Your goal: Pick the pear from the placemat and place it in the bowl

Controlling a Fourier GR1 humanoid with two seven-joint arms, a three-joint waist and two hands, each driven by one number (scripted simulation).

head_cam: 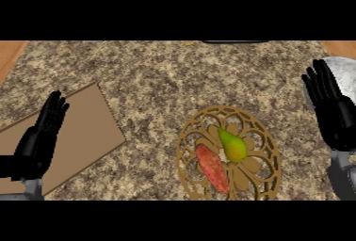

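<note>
head view | i see pear [233, 145] lying on round openwork placemat [229, 154] near counter [167, 80] front edge, beside a red fruit [213, 168] | bowl [342, 75] at right edge, partly hidden by right hand [335, 110], fingers straight, together, holding nothing | left hand [38, 139] over brown board [76, 134] at left edge, fingers straight

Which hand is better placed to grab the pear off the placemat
The right hand, probably. The pear lies on the round gold placemat right of centre, nearer that hand, and the grey bowl sits just behind it. The left hand rests open over the brown board, farther away.
</note>
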